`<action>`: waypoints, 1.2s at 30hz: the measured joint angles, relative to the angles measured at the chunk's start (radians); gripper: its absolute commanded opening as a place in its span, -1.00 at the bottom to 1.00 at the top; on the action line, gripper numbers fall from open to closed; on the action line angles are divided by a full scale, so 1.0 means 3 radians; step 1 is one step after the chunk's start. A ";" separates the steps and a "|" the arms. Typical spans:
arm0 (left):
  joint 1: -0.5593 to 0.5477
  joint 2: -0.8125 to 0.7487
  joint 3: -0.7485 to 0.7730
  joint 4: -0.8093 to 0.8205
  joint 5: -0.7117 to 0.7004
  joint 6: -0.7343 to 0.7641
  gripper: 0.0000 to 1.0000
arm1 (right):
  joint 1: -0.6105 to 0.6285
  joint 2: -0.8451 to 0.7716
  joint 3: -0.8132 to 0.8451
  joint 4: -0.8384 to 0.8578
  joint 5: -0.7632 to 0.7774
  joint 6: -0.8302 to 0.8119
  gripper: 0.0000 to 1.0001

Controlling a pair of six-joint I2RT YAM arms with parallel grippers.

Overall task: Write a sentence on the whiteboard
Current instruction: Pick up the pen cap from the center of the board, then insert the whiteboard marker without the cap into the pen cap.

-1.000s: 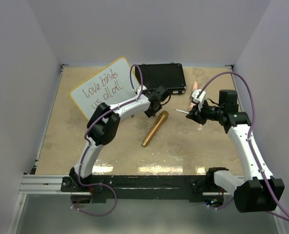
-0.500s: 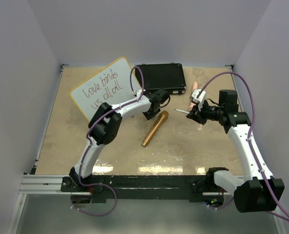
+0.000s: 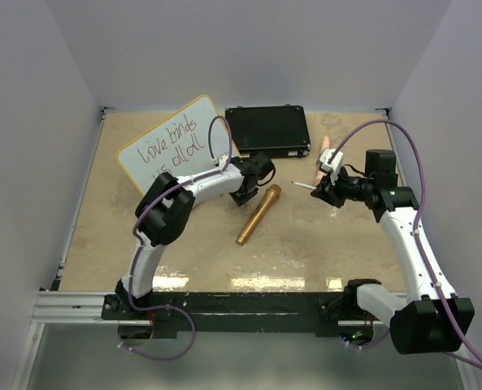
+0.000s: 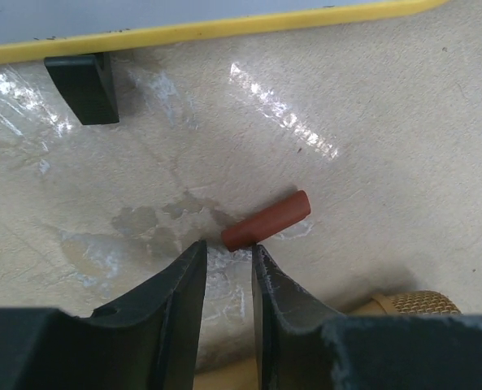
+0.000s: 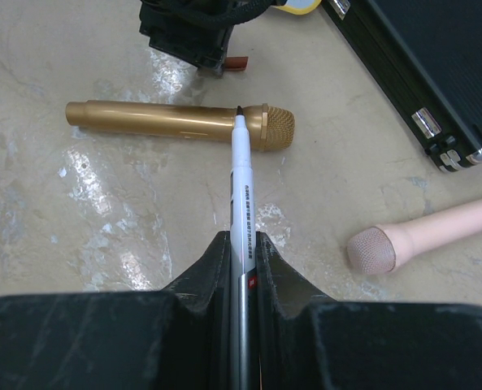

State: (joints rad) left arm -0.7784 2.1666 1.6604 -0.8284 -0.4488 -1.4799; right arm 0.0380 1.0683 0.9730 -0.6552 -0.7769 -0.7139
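The whiteboard [image 3: 171, 146] with its yellow frame lies at the back left, and the sentence [image 3: 170, 143] "love binds us all" runs across it in two slanted lines. My left gripper [image 3: 243, 195] is low beside the board's near right corner, open by a narrow gap. In the left wrist view its fingertips [image 4: 200, 248] frame the end of a small red marker cap [image 4: 267, 221] lying on the table, with nothing between the jaws. My right gripper [image 5: 241, 244] is shut on an uncapped white marker [image 5: 241, 179], tip pointing toward the left gripper.
A gold microphone [image 3: 258, 214] lies diagonally mid-table, just right of the left gripper. A black case [image 3: 269, 130] sits at the back centre, with a pink microphone [image 3: 323, 158] beside it. The whiteboard's yellow edge [image 4: 224, 28] and a black foot [image 4: 82, 85] lie just ahead of the left fingers.
My left gripper has moved toward me and left, down to the table by the board's corner, and its jaws have narrowed. The right arm and marker have not moved.
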 measured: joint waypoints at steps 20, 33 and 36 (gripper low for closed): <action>0.0022 -0.1054 -0.0814 0.0844 0.0534 0.2398 0.40 | 0.0000 0.0001 0.0000 0.0000 0.0001 -0.0001 -1.00; 0.0454 -0.0697 -0.0482 0.1450 0.1756 0.3855 0.00 | 0.0000 0.0000 -0.0028 0.0003 0.0003 -0.0003 -1.00; 0.0491 -0.0512 -0.0310 0.1415 0.1770 0.3955 -0.06 | 0.0000 0.0001 -0.0032 0.0003 0.0003 -0.0003 -1.00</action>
State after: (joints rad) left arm -0.6312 2.0129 1.5673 -0.4038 0.0822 -0.2935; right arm 0.0380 1.0687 0.9634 -0.6544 -0.7761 -0.7147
